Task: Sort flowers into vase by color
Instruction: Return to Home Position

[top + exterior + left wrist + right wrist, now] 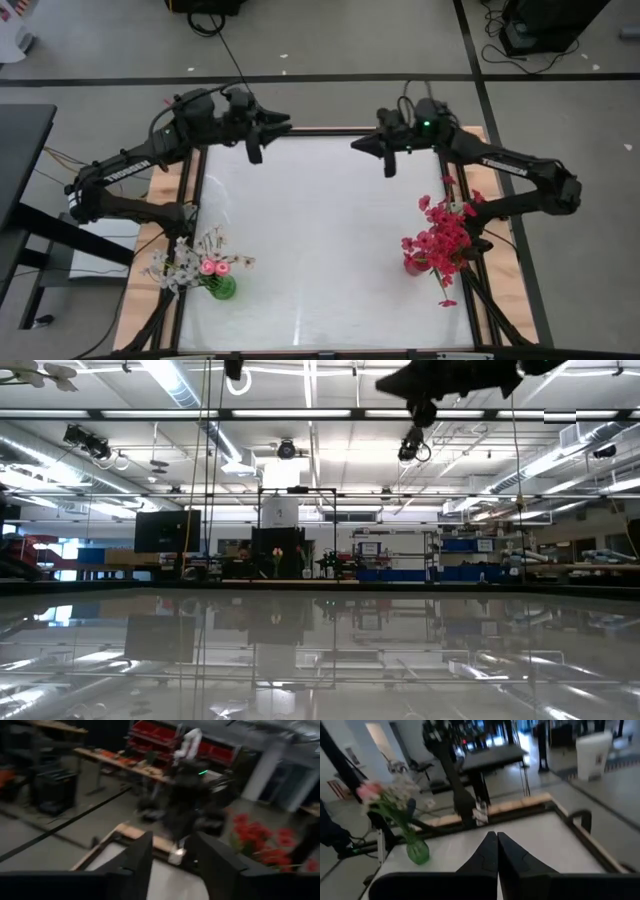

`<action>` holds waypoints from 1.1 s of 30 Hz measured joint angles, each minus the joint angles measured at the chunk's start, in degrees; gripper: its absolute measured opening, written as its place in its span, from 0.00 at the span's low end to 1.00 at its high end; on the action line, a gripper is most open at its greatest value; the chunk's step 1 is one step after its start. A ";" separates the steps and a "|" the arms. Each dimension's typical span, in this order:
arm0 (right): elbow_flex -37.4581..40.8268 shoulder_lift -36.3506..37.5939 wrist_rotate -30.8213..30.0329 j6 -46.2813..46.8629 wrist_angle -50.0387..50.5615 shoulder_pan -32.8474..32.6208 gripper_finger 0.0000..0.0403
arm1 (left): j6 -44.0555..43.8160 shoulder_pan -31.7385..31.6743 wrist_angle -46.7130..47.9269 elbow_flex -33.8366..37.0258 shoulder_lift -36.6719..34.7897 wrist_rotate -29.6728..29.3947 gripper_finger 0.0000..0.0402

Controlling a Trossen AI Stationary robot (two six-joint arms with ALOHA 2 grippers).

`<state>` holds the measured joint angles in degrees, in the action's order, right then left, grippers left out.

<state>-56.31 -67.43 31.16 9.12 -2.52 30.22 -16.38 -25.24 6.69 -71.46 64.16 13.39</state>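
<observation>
Pink rosebuds (208, 266) and pale white sprigs (180, 262) stand with their stems in a green glass vase (223, 289) at the table's near left. The same vase (417, 851) shows in the right wrist view. Red blossom sprays (445, 235) stand in a red vase (414, 265) at the near right. Both arms hover high over the table's far edge. My left gripper (172, 865) is open with nothing between its fingers. My right gripper (497, 845) is shut and holds nothing. The two grippers point toward each other.
The glossy white tabletop (320, 240) has a dark rim and a wooden border (160, 200). A black desk (20, 150) stands off the left side. Cables lie on the floor beyond the far edge (210, 25).
</observation>
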 joint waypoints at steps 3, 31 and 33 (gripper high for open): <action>0.00 4.27 -0.03 -0.07 1.08 -0.02 0.01 | 2.01 -2.90 4.10 0.00 -1.41 -0.07 0.27; 17.97 32.89 -4.08 1.56 -4.31 -6.03 0.00 | -7.48 -1.39 -29.71 42.17 -16.96 6.57 0.00; 18.88 34.99 -5.51 2.98 -4.67 -7.29 0.00 | -7.98 -1.37 -29.66 43.82 -19.20 5.66 0.00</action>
<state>-37.43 -32.44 25.64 12.10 -7.19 22.93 -24.36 -26.61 -22.98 -27.64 44.96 19.05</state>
